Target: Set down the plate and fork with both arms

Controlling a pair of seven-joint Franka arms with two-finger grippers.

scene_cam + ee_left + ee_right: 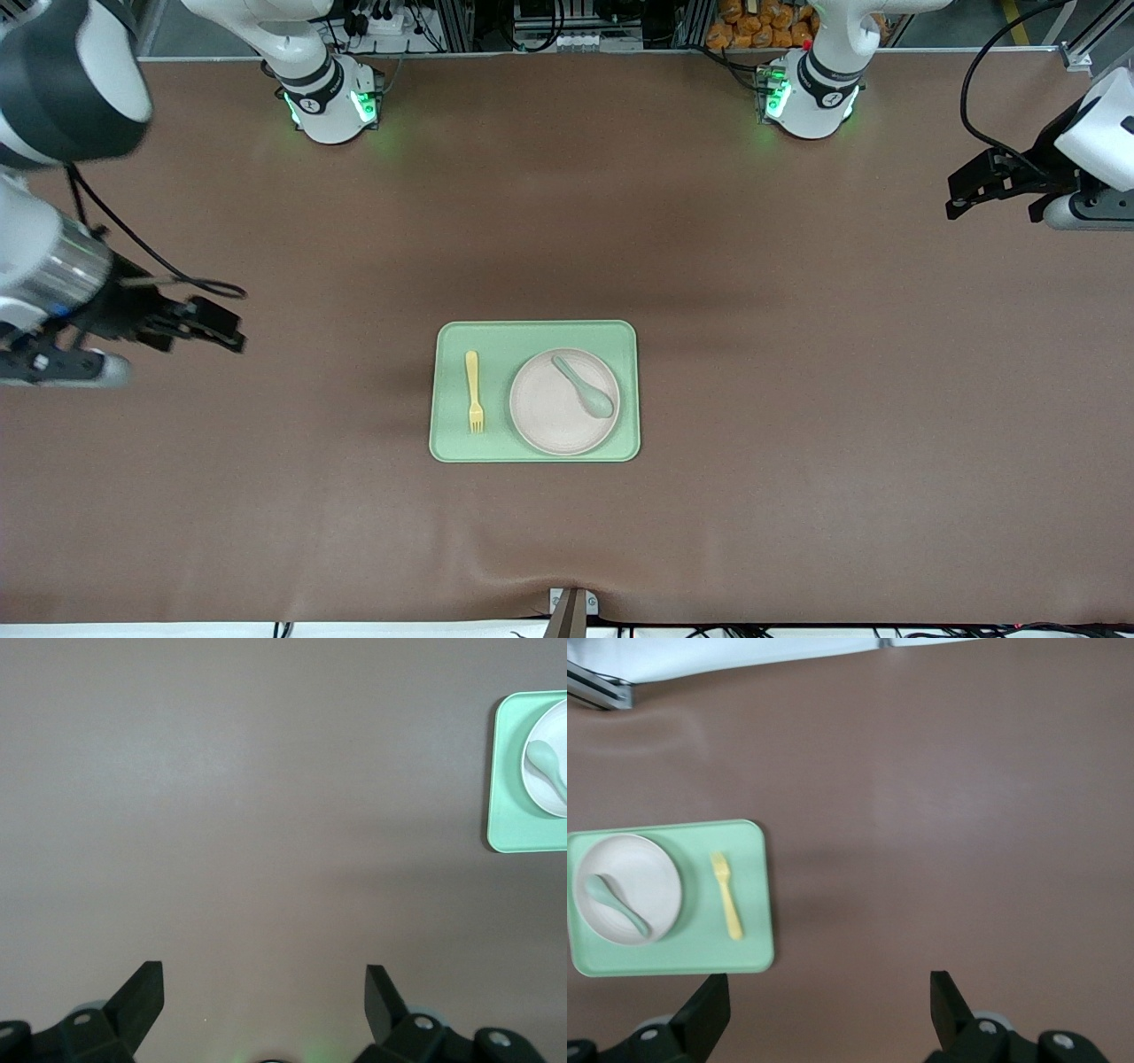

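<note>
A round off-white plate (554, 412) (651, 877) (556, 726) lies on a light green tray (452, 390) in the middle of the table. A grey-green spoon (585, 387) (616, 904) (547, 762) rests on the plate. Beside the plate, toward the right arm's end of the tray, lies the pale yellow fork (475, 391) (726, 895). My right gripper (226, 328) (828, 1005) hangs open and empty over bare table at the right arm's end. My left gripper (961, 195) (263, 997) hangs open and empty over bare table at the left arm's end.
Brown mat (797, 399) covers the whole table. The arms' green-lit bases (332, 106) (806, 97) stand at the edge farthest from the front camera. A small bracket (571, 607) sits at the table's nearest edge.
</note>
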